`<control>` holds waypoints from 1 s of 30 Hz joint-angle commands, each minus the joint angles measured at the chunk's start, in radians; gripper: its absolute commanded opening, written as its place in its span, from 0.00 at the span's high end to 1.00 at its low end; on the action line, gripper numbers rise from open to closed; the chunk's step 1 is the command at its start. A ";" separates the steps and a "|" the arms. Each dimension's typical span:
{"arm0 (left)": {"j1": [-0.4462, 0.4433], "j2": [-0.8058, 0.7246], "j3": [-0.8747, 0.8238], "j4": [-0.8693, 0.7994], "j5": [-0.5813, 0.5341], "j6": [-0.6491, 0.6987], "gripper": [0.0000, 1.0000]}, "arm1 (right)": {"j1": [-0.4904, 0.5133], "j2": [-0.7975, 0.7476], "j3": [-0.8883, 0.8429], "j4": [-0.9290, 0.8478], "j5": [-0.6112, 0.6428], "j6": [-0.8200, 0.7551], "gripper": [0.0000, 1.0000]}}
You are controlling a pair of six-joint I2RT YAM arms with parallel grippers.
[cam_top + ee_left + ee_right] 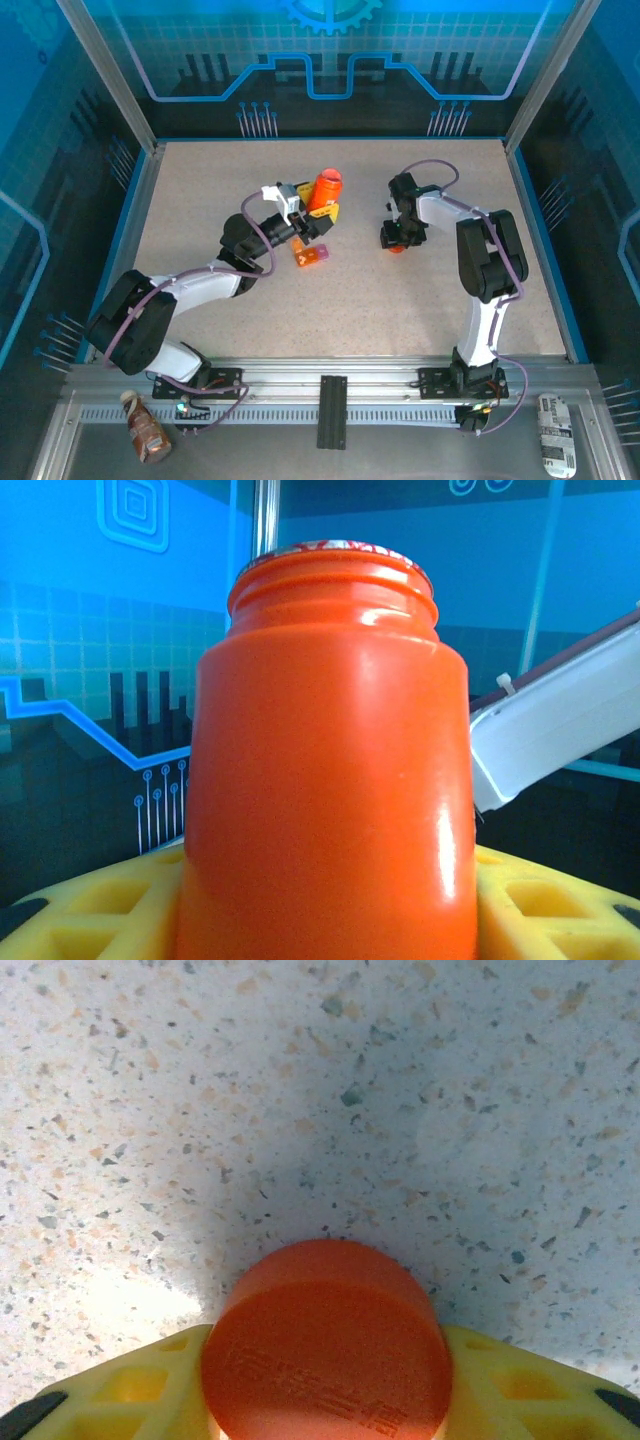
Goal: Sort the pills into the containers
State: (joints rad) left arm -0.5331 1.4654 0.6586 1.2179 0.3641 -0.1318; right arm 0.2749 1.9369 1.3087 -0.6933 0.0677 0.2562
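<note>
left gripper [322, 211]: clamped on glossy orange plastic bottle [330, 780] | right gripper [396, 241]: closing around round orange plastic cap [325, 1345] on table [300, 1080] | flat translucent orange-and-pink compartment box [311, 256]: just beside left gripper; likely light, stiff, slippery; grip long sides

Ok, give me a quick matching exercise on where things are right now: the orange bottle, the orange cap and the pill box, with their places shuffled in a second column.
Things:
1. orange bottle
2. orange cap
3. pill box

Places:
A. between the right gripper's fingers
B. lying on the table
C. in the left gripper

Pairs: 1-C, 2-A, 3-B.
</note>
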 commanded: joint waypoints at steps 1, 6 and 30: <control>-0.003 -0.001 -0.025 0.072 -0.004 0.004 1.00 | 0.015 -0.075 0.027 -0.036 -0.033 0.003 0.54; -0.005 0.030 -0.072 0.115 -0.028 0.027 1.00 | 0.052 -0.157 0.121 -0.107 -0.072 -0.013 0.54; -0.007 0.201 -0.067 0.183 0.022 0.144 1.00 | 0.102 -0.224 0.741 -0.607 -0.497 -0.275 0.55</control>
State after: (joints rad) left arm -0.5331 1.6547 0.5591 1.3376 0.3470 -0.0219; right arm 0.3656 1.6878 1.9953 -1.1717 -0.3595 0.0605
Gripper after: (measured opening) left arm 0.545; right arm 0.470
